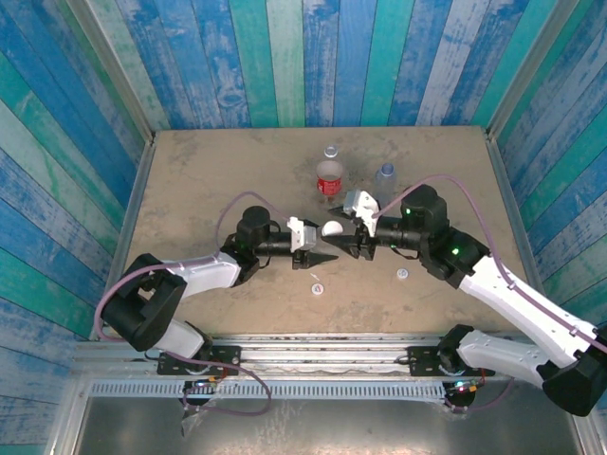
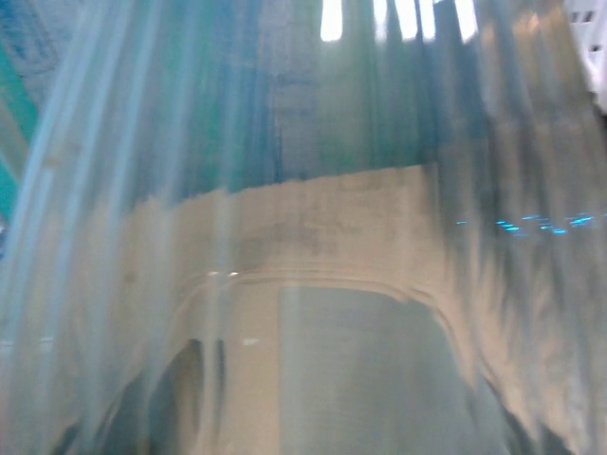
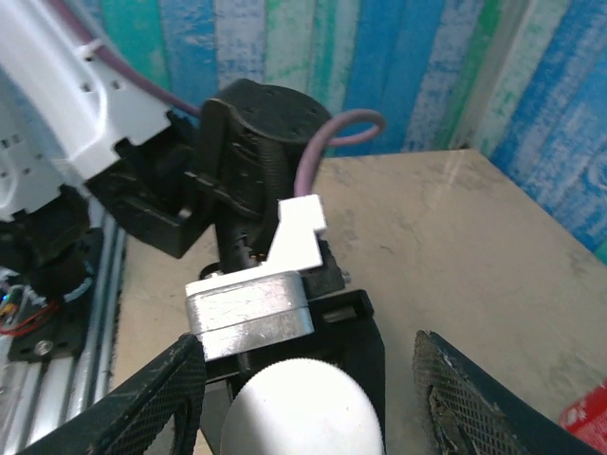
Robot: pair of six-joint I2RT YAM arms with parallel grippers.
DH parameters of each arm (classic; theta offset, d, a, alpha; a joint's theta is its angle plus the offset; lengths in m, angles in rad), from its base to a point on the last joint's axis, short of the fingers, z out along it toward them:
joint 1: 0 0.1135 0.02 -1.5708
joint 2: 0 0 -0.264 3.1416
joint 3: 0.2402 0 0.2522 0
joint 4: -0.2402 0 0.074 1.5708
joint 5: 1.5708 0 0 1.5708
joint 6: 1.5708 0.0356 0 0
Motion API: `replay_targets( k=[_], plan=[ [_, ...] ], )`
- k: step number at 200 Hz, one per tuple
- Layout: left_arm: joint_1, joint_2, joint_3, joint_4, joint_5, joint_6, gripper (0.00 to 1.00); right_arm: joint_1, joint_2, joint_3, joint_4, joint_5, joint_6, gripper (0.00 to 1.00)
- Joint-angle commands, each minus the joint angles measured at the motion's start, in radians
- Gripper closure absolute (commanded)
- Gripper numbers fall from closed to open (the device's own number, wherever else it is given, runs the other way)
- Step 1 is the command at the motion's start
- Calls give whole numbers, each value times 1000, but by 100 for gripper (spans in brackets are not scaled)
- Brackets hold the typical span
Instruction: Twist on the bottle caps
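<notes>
Sitting at an early stage, the job is showing one cap under way and two untouched, as I judge it. Near the middle of the top view the left gripper (image 1: 327,256) is pressing shut on a clear bottle (image 2: 303,237), whose wall is crowding the left wrist view. A white cap (image 3: 303,409) is sitting at what I take to be that bottle's mouth, at the bottom centre of the right wrist view. The right gripper (image 1: 347,239) is standing spread around it, its fingers (image 3: 156,403) lying either side with gaps showing. Whether the thread is seated I cannot tell.

Counting caps, I am finding three: this one, a loose cap (image 1: 316,288) lying on the table (image 1: 209,190) below centre, and another loose cap (image 1: 403,275) at the lower right. Counting bottles, two more are standing in the upper middle, a red-labelled bottle (image 1: 329,185) and a bluish bottle (image 1: 385,172), both seemingly waiting for caps. A clear shape just above the red one is too small to name.
</notes>
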State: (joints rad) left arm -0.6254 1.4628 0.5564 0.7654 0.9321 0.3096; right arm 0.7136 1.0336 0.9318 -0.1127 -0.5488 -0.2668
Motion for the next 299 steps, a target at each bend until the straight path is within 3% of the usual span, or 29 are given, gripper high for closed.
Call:
replay_targets(
  k=[1, 68, 128, 149, 163, 202, 233, 252, 266, 299],
  plan=[
    [1, -28, 25, -43, 104, 22, 51, -5, 18, 39, -52, -130, -56, 43],
    [1, -23, 38, -45, 116, 20, 51, -6, 39, 42, -64, -126, -67, 47],
    [1, -29, 43, -57, 106, 20, 51, -6, 52, 50, -63, -114, -71, 68],
    [1, -29, 43, -56, 33, 9, 52, -5, 57, 55, -52, -97, -48, 74],
    [2, -30, 33, -30, -82, -14, 52, -5, 61, 47, -15, -66, -7, 81],
    [2, -16, 13, 84, -440, -67, 52, 21, 88, -43, 198, 216, 253, 95],
    [0, -7, 14, 114, -568, -68, 52, 108, 112, -70, 241, 534, 372, 96],
    [0, -7, 2, 131, -587, -69, 52, 130, 118, -64, 232, 613, 396, 96],
    [0, -3, 3, 117, -570, -63, 52, 130, 118, -54, 224, 602, 396, 87],
    [6, 3, -33, 173, -482, -87, 52, 129, 90, -7, 180, 575, 367, 38]
  ],
)
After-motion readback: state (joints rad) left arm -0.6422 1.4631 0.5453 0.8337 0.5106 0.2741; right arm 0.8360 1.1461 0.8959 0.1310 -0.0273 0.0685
